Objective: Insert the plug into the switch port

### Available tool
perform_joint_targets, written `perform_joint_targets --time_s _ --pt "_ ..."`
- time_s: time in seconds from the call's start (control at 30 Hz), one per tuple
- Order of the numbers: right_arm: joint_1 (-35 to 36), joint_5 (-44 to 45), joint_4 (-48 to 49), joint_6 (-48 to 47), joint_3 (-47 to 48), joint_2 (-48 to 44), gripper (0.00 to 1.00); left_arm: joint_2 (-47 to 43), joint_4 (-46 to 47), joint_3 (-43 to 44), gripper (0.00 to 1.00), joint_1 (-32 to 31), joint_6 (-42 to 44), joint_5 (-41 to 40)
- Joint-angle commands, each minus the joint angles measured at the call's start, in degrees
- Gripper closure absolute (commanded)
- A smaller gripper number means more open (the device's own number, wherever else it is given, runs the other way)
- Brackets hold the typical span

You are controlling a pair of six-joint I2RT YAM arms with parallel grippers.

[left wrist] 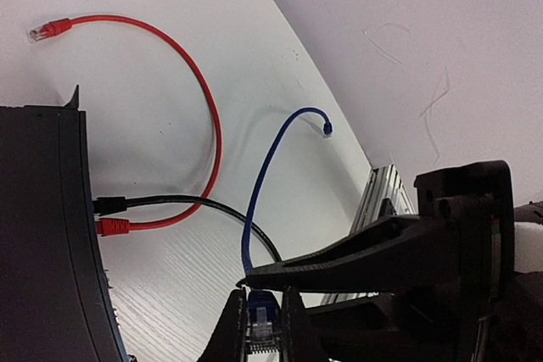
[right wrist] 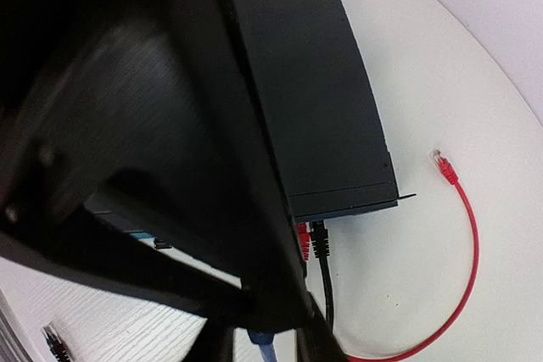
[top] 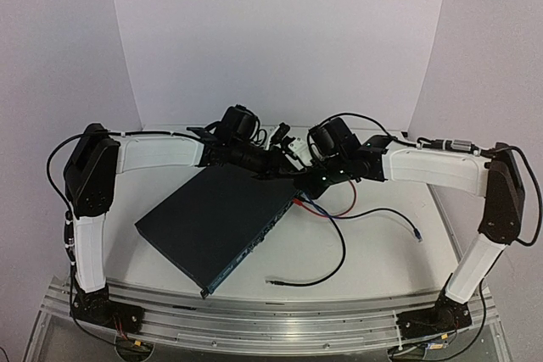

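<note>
Beside the flat dark navy switch [top: 216, 222], blue plug [left wrist: 261, 328] pinched in left gripper [left wrist: 263, 304], right gripper [right wrist: 265, 338] slightly open

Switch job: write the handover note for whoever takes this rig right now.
Left gripper: shut on the blue plug.
Right gripper: around the blue cable next to that plug; slightly open.
Switch: lying flat, red plug and black plug already in its ports.
Left to do: carry the blue plug to the port row and push it in.
</note>
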Motion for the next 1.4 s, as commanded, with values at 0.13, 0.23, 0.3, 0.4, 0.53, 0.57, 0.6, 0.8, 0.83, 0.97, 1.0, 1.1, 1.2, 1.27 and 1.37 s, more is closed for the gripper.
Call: perform_joint_targets --time_s 0.13,0.23,0.3,0.4,0.53,0.57,0.6,0.8,0.83,0.97,1.0,1.1,1.2,1.27,1.37 --pt "-3.68 -17.77 1.73 3.37 -3.2 -7.35 0.35 -1.1 12.64 -0.82 1.0 2.37 10.94 8.27" --pt "-9.36 -32.74 1.88 6.57 -5.62 -10.56 0.29 -1.44 17.42 -2.61 1.0 4.71 16.95 14.99" --pt "-11.95 -39.51 1.87 7.33 -6.3 -11.67 0.29 -2.51 21.28 -4.76 1.0 5.57 20.73 19.11" --pt "-13.99 -45.43 1.93 7.67 -6.61 -12.68 0.3 -3.89 19.31 -4.43 1.0 5.79 27.98 24.58" --pt "-15.08 -52.3 2.06 7.55 -6.2 -12.16 0.35 -6.26 16.76 -4.63 1.0 5.8 35.14 29.52" --pt "-15.25 -53.27 2.07 7.2 -6.05 -11.67 0.36 -7.06 18.15 -5.52 1.0 5.81 35.72 30.12" --pt "-15.43 -54.45 2.06 6.64 -5.91 -11.06 0.38 -7.86 19.58 -6.51 1.0 5.84 36.08 30.53" --pt "-15.67 -56.98 4.16 3.75 -5.03 -8.89 0.39 -11.64 22.38 -9.68 1.0 5.76 38.93 32.6" --pt "-15.66 -57.55 5.07 3.7 -4.92 -8.43 0.4 -11.85 22.41 -9.75 1.0 5.79 39.16 32.81" --pt "-15.67 -60.66 11.55 7.57 -4.57 -5.94 0.42 -11.85 22.34 -9.19 1.0 5.8 38.87 32.27" --pt "-15.66 -61.01 13.24 8.38 -4.61 -5.68 0.43 -11.8 22.38 -9.18 1.0 5.81 38.67 31.86" --pt "-15.66 -61.09 18.89 11.36 -5.83 -5.94 0.43 -11.71 22.75 -9.31 1.0 5.79 37.94 30.06" --pt "-15.58 -61.98 22.32 12.24 -6.46 -5.9 0.44 -11.28 23.99 -9.42 1.0 5.79 36.27 29.64" --pt "-15.5 -63.32 22.94 12.88 -5.94 -5.04 0.47 -11.04 25.05 -9.42 1.0 5.75 35.27 29.67" --pt "-15.21 -64.57 23.35 13.15 -5.43 -3.45 0.49 -10.87 25.31 -9.25 1.0 5.72 34.86 29.59"
